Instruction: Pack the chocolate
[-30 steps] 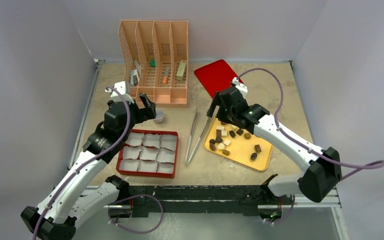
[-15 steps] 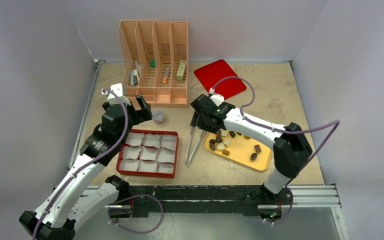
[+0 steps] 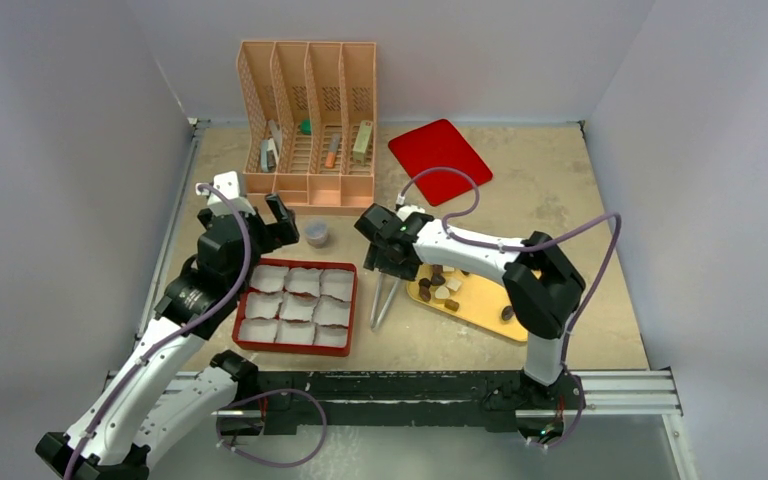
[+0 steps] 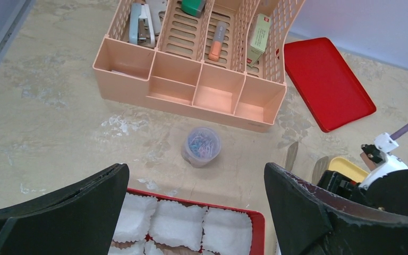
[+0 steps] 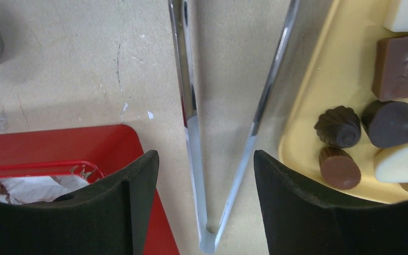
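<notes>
The chocolate (image 3: 447, 290) lies as several dark, tan and white pieces on a yellow tray (image 3: 482, 306); the right wrist view shows some of them (image 5: 393, 123) at its right edge. A red box (image 3: 298, 305) lined with white paper cups (image 4: 178, 226) sits left of it. Metal tongs (image 3: 380, 300) lie between box and tray. My right gripper (image 3: 388, 265) hangs open over the tongs (image 5: 191, 106), a finger on each side with gaps, near their joined end. My left gripper (image 3: 280, 215) is open and holds nothing, above the box's far edge (image 4: 255, 218).
A small clear cup of paper clips (image 4: 202, 147) stands just beyond the red box. Behind it is a peach desk organizer (image 3: 310, 125) holding a few items. A flat red lid (image 3: 440, 155) lies at the back right. Grey walls close in the table on three sides.
My right arm has swung left from above the yellow tray to above the tongs, its jaws narrowing slightly. The left arm has shifted a little to the left.
</notes>
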Tool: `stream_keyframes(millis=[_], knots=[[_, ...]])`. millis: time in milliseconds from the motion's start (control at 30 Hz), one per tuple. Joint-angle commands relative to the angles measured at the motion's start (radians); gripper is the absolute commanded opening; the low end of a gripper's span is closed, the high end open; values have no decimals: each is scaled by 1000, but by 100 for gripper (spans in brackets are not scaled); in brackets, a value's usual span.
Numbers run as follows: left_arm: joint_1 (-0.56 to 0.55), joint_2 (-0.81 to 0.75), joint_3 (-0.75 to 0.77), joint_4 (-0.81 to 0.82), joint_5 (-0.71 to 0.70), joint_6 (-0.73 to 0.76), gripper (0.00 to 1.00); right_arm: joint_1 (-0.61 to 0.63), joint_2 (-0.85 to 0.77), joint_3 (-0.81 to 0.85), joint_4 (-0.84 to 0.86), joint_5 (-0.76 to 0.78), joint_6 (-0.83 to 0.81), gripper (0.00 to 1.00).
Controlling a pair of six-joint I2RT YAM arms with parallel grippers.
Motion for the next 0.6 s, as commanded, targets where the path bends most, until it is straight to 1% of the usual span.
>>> stream_keyframes(millis=[0,167,333,567], knots=[[-4,-16,-8,32,-24,17,98,9,39,73,-55,44,15,68],[-4,-18,-8,33,-27,17,99,11,79,97,-79,58,8,68],[-3,-18,-10,32,-25,16,98,13,116,143,-162,97,21,68],[-3,-17,-9,34,-22,17,98,15,131,137,-155,114,32,66]])
